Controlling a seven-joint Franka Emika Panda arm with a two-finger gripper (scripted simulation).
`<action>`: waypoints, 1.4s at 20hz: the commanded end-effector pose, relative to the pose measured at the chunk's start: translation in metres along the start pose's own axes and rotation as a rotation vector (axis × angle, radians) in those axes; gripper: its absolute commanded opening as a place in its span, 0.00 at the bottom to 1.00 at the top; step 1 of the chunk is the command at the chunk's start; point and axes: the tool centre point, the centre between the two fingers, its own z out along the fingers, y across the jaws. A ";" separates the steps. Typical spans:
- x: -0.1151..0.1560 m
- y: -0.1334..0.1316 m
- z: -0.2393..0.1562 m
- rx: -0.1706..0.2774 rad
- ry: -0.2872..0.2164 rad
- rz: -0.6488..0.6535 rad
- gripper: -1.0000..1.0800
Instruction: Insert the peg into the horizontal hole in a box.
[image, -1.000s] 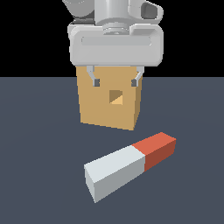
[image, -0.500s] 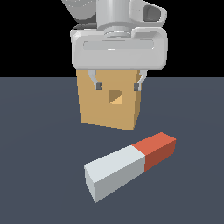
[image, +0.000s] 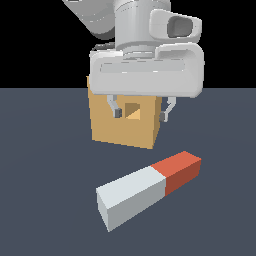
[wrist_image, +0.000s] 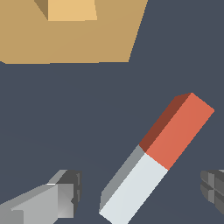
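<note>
Peg (image: 149, 189) lies flat on the tabletop (image: 45, 200), its long axis running diagonally: the red-orange end points toward the exterior view's right and away, the pale grey-white end toward the camera. It rests in front of the box (image: 125, 122), well apart from it, and the horizontal hole (image: 132, 111) faces forward. The end effector (image: 141, 111) hangs above with its fingers (image: 116, 108) spread wide, gripping nothing; in the wrist view the peg sits between the fingertips (wrist_image: 65, 194), untouched. The bar is square-sectioned.
</note>
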 end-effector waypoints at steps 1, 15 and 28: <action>-0.008 0.005 0.010 0.000 0.000 0.087 0.96; -0.055 0.018 0.059 -0.002 0.001 0.534 0.96; -0.068 0.017 0.073 -0.002 0.002 0.658 0.96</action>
